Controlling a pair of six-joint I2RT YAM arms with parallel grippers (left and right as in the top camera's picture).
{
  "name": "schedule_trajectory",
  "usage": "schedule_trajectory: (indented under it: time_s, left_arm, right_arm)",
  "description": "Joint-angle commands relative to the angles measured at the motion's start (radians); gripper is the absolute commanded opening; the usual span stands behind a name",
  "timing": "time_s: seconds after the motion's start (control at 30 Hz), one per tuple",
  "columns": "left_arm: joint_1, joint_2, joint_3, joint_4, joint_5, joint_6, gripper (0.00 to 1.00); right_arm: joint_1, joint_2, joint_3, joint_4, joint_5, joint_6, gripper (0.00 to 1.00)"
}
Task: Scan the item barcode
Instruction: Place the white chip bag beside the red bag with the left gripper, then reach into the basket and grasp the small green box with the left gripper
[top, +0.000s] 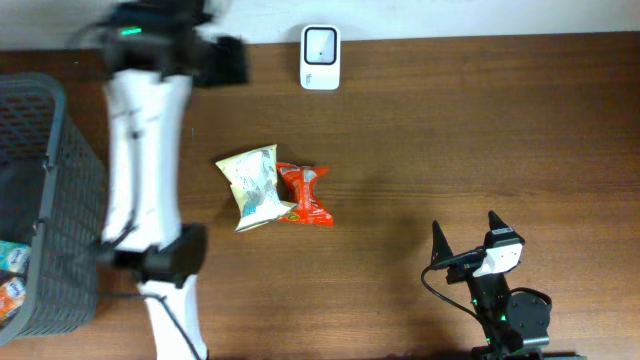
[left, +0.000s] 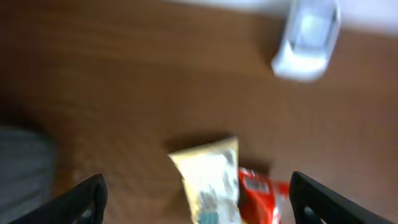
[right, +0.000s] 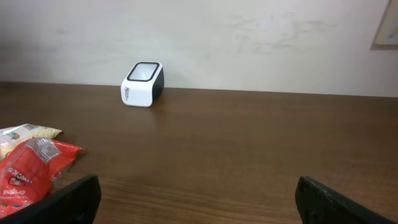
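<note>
A cream snack packet (top: 256, 187) and a red snack packet (top: 308, 195) lie side by side, touching, on the wooden table (top: 450, 130). The white barcode scanner (top: 320, 57) stands at the far edge. My left gripper (top: 228, 62) is blurred, high above the table's far left, well apart from both packets. In the left wrist view it (left: 199, 208) is open and holds nothing, with the cream packet (left: 208, 180) and the red packet (left: 258, 196) far below it and the scanner (left: 308, 40) upper right. My right gripper (top: 467, 240) (right: 199, 205) rests open and empty at the near right.
A grey wire basket (top: 50, 130) stands at the table's left edge with several packets (top: 10, 280) inside. My left arm's white links (top: 145, 170) rise between the basket and the two packets. A pale wall (right: 249, 37) backs the table.
</note>
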Motion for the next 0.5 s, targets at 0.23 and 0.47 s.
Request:
schedule_trajectory:
  time_s: [0.23, 0.47]
  left_arm:
    - [0.517, -0.154, 0.025, -0.006, -0.005, -0.230, 0.84]
    - [0.662, -0.154, -0.099, -0.006, -0.028, -0.245, 0.84]
  right_arm:
    - [0.005, -0.003, -0.006, -0.004, 0.001, 0.010, 0.99]
    - [0.005, -0.003, -0.006, -0.004, 0.001, 0.010, 0.99]
